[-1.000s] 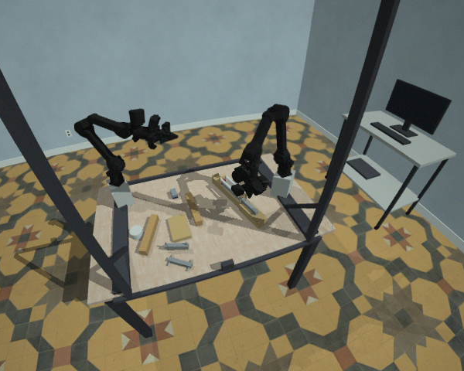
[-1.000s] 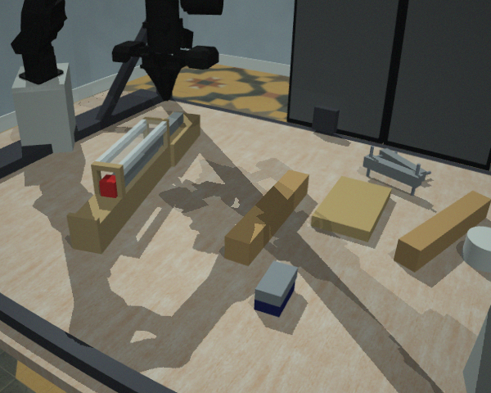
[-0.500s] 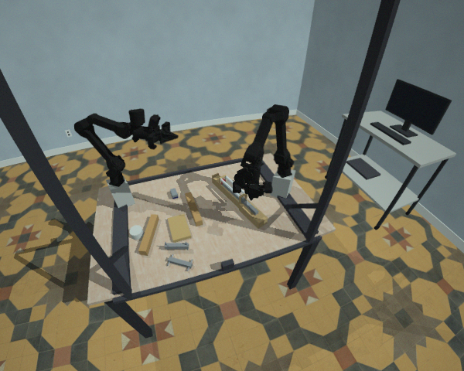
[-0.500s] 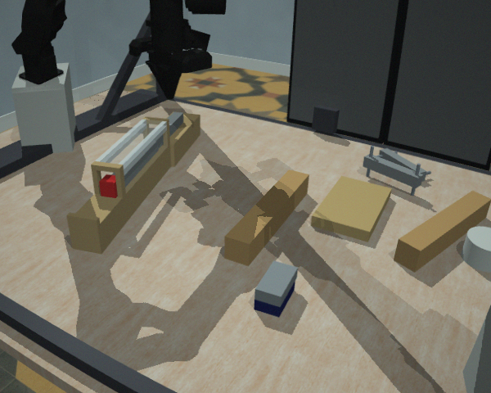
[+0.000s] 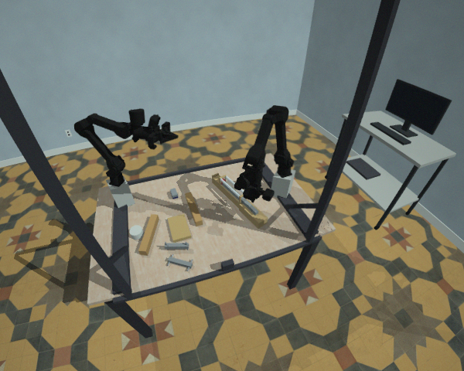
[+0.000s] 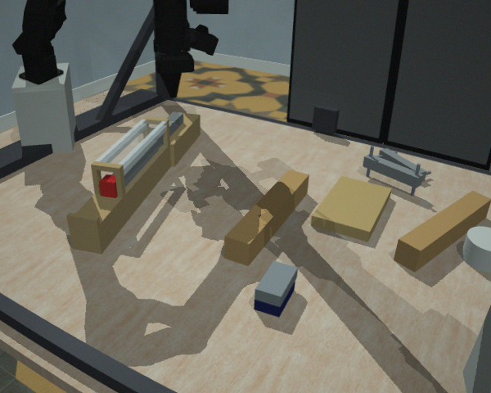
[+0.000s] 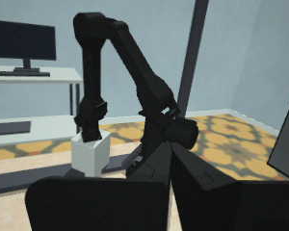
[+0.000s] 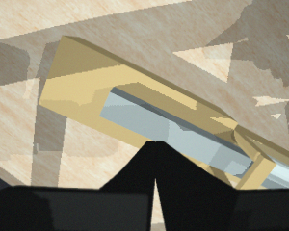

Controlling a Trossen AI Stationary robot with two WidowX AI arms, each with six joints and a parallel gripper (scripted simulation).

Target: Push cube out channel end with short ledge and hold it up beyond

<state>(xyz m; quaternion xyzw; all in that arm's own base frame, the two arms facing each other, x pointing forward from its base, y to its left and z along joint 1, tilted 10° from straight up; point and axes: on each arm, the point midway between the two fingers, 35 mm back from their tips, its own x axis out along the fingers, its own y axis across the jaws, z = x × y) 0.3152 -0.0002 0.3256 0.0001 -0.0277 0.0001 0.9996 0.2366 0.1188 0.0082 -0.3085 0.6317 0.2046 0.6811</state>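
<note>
The channel (image 5: 260, 220) (image 6: 85, 237) (image 8: 58, 87) lies lengthwise on the counter (image 5: 156, 275) (image 6: 220, 359) (image 7: 10, 218) (image 8: 19, 19). Cube position: the red cube (image 5: 223, 181) (image 6: 108, 186) is located at the end frame (image 6: 106, 165) beside the short ledge with the raised lip, below the level of the roof rails (image 5: 234, 187) (image 6: 121, 143) (image 8: 285, 175). It is not lifted. A grey bar (image 5: 253, 208) (image 6: 176, 120) (image 8: 183, 137) lies in the channel, its outer end extending past the opposite frame (image 8: 257, 171) onto the longer ledge. Right gripper (image 5: 250, 197) (image 6: 173, 96) (image 7: 130, 172) (image 8: 155, 141): fingers pressed together, nothing between them, pointed down near the bar's side of the channel; contact with the bar cannot be determined. Left gripper (image 5: 175, 136) (image 7: 170, 143): fingers pressed together, nothing between them, raised well apart from the channel. A brown block (image 5: 193, 209) (image 6: 267, 218) lies between the channel and the yellow slab (image 5: 179, 227) (image 6: 351, 207). A grey and blue block (image 5: 174, 193) (image 6: 275, 287) rests near the brown block, apart from it.
</note>
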